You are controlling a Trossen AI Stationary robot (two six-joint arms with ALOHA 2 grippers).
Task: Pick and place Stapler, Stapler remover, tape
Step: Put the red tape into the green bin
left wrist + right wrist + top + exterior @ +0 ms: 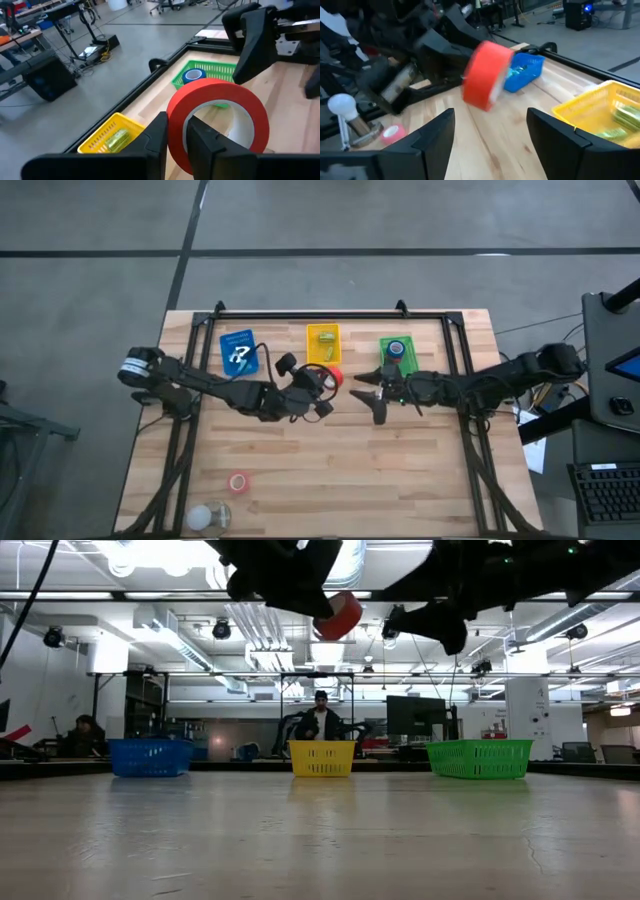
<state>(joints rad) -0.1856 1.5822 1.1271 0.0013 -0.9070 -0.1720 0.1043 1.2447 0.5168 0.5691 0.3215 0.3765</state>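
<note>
A red tape roll (pixel 335 377) hangs in the air above the table's middle, in front of the yellow basket (pixel 323 340). My left gripper (pixel 322 383) is shut on it. In the low view the red tape roll (pixel 340 615) is well above the table. My right gripper (pixel 368 393) is open just to the right of the roll and touches nothing. In its wrist view its fingers (pixel 435 135) stand wide apart, short of the red tape roll (pixel 487 75). The yellow basket holds a yellow-green stapler (pixel 115 140). A blue tape roll (pixel 192 75) lies in the green basket (pixel 397 352). My left gripper (pixel 177 125) pinches the red roll's wall (pixel 175 117) between its two fingers. One finger (pixel 207 145) is inside the roll's hole and the other (pixel 156 135) is on its outer face. The roll is lifted clear of the table and stands on edge in the hold.
A blue basket (pixel 238 352) with white items sits left of the yellow one along the far side. A small pink roll (pixel 238 482) and a bulb-shaped object (pixel 205 517) lie near the table's near left corner. People (pixel 320 720) sit beyond the far edge.
</note>
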